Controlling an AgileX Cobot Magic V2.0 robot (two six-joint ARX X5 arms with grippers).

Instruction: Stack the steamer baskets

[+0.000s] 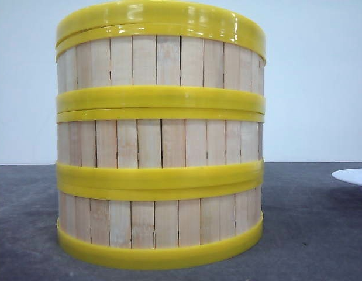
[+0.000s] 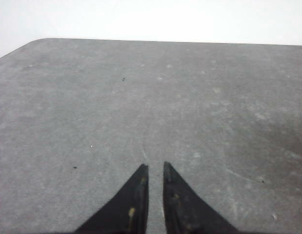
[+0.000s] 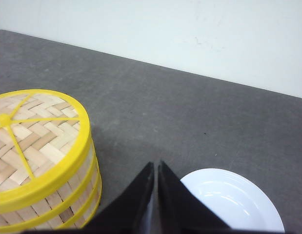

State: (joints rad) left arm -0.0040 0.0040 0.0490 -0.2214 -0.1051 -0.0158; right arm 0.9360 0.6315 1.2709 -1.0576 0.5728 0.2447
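Three steamer baskets (image 1: 160,140) stand stacked in one column close in front of the front camera, pale slats between glossy yellow bands. The right wrist view shows the same stack (image 3: 41,161) from above, with a woven lid and yellow rim on top. My right gripper (image 3: 156,165) hangs beside the stack, apart from it, its black jaws nearly touching and holding nothing. My left gripper (image 2: 155,166) is over bare grey table, jaws a narrow slit apart and empty. No basket shows in the left wrist view.
A flat white plate (image 3: 233,202) lies on the grey table (image 2: 151,97) right of the stack, also at the right edge of the front view (image 1: 353,175). A white wall (image 3: 190,34) runs behind the table's far edge.
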